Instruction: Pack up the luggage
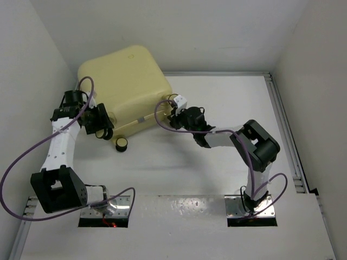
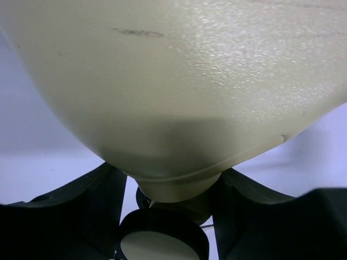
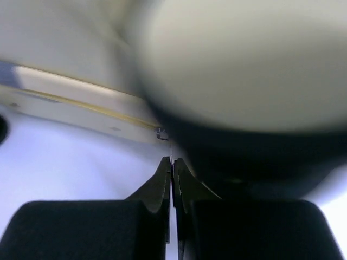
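**A:** How much room do you have at the left?

**B:** Little. The luggage (image 1: 122, 86) lies closed in the upper left of the frame, its far side close to the side wall (image 1: 32, 70) and the back wall. My left gripper (image 1: 107, 123) is at its lower left corner, jaws partway in and clamped on the rounded bottom of the shell. Both fingers (image 2: 81, 208) press against it.

**A:** And going right?

**B:** A black-rimmed wheel (image 1: 121, 143) juts out below the luggage's lower edge, just right of that gripper. My right gripper (image 1: 174, 111) sits at the luggage's right edge, jaws pressed together, tips just under the seam. Past it the white table (image 1: 227, 103) lies open as far as the rail (image 1: 284, 130) along the right side.

**A:** Anything to read?

**B:** Only a dark mark (image 2: 138, 32) high on the shell, too blurred to read.
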You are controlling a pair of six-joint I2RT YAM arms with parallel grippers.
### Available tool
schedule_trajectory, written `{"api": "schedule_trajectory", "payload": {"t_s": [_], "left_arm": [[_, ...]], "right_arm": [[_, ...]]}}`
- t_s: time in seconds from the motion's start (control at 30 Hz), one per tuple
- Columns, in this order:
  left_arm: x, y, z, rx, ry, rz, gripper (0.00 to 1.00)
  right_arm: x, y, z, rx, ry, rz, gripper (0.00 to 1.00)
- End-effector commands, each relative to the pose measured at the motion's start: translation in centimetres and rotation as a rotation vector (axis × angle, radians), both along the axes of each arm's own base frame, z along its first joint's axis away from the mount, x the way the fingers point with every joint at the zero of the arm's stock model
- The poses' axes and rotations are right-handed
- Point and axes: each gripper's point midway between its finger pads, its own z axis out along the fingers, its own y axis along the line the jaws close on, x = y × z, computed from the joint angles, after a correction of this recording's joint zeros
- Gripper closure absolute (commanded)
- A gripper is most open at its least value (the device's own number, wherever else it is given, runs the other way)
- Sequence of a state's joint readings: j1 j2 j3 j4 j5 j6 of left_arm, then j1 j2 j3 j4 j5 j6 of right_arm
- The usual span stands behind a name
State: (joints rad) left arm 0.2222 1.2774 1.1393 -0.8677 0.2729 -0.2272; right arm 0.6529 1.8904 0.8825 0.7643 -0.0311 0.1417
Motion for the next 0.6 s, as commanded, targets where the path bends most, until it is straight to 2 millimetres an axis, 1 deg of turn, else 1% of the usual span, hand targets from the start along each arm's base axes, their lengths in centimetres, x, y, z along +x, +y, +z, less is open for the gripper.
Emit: {"api": "schedule_trajectory", "payload": {"t_s": [0.0,0.03,0.07,0.1,0.13,0.17,0.2,0.23,0.27,0.3,0.33,0.37,0.4,0.43,0.47,0.5,0.53,0.57], "left_arm": [[-3.1,7.5,-1.6,0.184,0.138,0.191,1.00],[-2.9,8.1,-1.8,0.186,0.143,0.200,1.00],[-2.8,9.3,-1.5,0.195,0.141,0.238,1.00],[-2.7,9.9,-2.2,0.195,0.159,0.240,1.00],[-1.9,10.4,-2.2,0.186,0.154,0.245,1.00],[-2.0,10.7,-2.2,0.191,0.155,0.245,1.00],[-1.5,11.0,-2.1,0.194,0.148,0.246,1.00],[-1.2,11.4,-2.9,0.203,0.169,0.241,1.00],[-1.1,11.7,-3.0,0.217,0.178,0.236,1.00],[-0.9,12.0,-3.2,0.226,0.180,0.241,1.00],[-0.2,12.5,-3.0,0.243,0.156,0.230,1.00],[-0.2,13.3,-3.4,0.280,0.174,0.241,1.00],[0.0,13.7,-3.3,0.300,0.164,0.242,1.00],[0.7,14.2,-3.2,0.313,0.152,0.249,1.00],[0.8,14.7,-3.4,0.336,0.160,0.249,1.00],[1.0,15.4,-3.5,0.359,0.167,0.262,1.00],[1.5,15.7,-3.4,0.369,0.157,0.254,1.00],[1.6,16.0,-3.6,0.380,0.158,0.261,1.00]], "right_arm": [[4.3,-10.0,-2.1,-0.100,0.045,-0.318,1.00],[4.4,-10.3,-2.2,-0.101,0.047,-0.325,1.00],[4.6,-10.9,-2.4,-0.104,0.049,-0.339,1.00],[5.0,-11.4,-2.1,-0.095,0.046,-0.351,1.00],[5.3,-12.0,-2.3,-0.091,0.053,-0.357,1.00],[5.3,-12.0,-2.3,-0.094,0.051,-0.354,1.00],[5.9,-12.6,-2.2,-0.088,0.046,-0.370,1.00],[6.1,-12.4,-2.5,-0.087,0.052,-0.362,1.00],[6.7,-12.8,-2.1,-0.081,0.038,-0.370,1.00],[7.7,-12.8,-1.6,-0.074,0.020,-0.372,1.00],[7.9,-12.7,-2.0,-0.080,0.021,-0.362,1.00],[9.1,-13.1,-1.1,-0.071,-0.008,-0.372,1.00],[9.4,-13.0,-1.7,-0.079,-0.004,-0.358,1.00],[10.7,-12.8,-1.0,-0.076,-0.032,-0.358,1.00],[11.4,-13.0,-0.8,-0.073,-0.046,-0.364,1.00],[12.4,-13.4,-0.8,-0.084,-0.061,-0.370,1.00],[13.2,-13.2,-0.9,-0.087,-0.073,-0.370,1.00],[13.8,-13.7,-0.7,-0.085,-0.082,-0.377,1.00]]}}
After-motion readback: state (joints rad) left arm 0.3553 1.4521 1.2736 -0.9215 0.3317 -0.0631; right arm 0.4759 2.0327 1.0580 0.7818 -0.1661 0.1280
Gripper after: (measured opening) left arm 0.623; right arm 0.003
